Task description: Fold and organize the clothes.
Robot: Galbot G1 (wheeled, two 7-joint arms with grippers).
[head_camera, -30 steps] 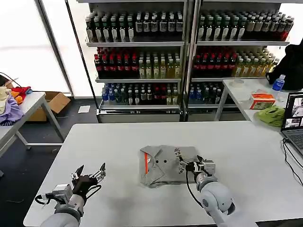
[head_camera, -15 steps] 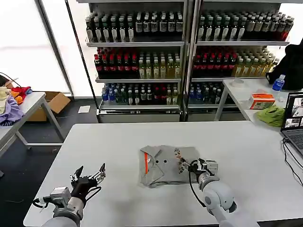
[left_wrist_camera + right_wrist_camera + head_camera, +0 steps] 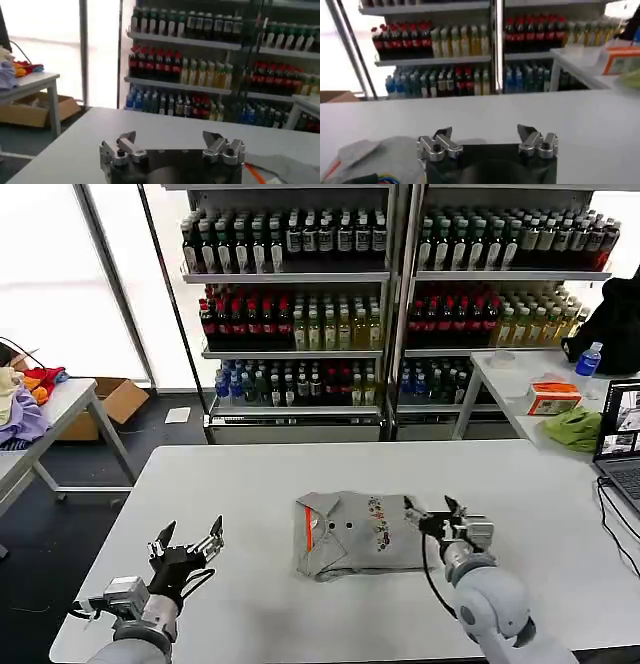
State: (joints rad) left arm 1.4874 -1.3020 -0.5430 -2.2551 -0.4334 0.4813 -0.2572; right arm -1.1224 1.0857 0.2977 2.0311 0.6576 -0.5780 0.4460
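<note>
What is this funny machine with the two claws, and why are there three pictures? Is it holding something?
It is a robot with two arms. Each arm ends in a grabbing tool with two fingers.

The big picture comes from a camera on the robot's head, looking down at a white table. The other two come from small cameras on its wrists, so each looks out over its own tool.

On the table lies a folded grey shirt with an orange stripe, dark buttons and a small colourful print. The robot's job is folding clothes.

The right tool is open, just beside the shirt's edge, holding nothing. The left tool is open too, over the table's near left part, away from the shirt. Behind stand shelves of drink bottles.
</note>
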